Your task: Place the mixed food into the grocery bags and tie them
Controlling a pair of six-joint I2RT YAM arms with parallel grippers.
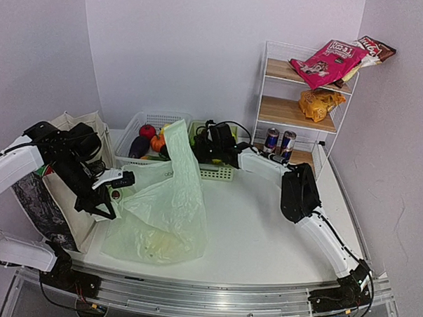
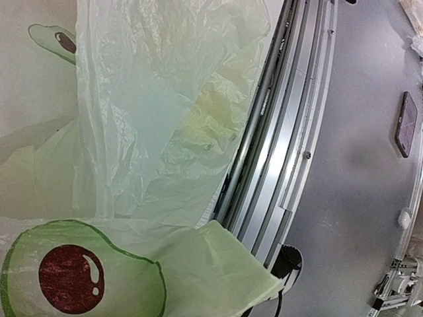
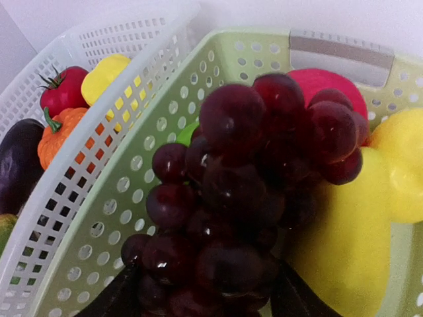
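Observation:
The pale-green avocado-print plastic bag lies open on the table, one edge standing up. It fills much of the left wrist view, where something yellowish shows through it. My left gripper is at the bag's left edge, shut on the plastic; its fingers are visible in the top view. The beige canvas tote stands behind that arm. My right gripper reaches into the green slotted basket. Its dark fingers press both sides of the purple grapes, next to a yellow fruit piece.
A white slotted basket with tomato, eggplant and orange produce stands left of the green one. A wire shelf at the back right holds a pink snack packet, an orange packet and two cans. The table's metal rail runs along the front.

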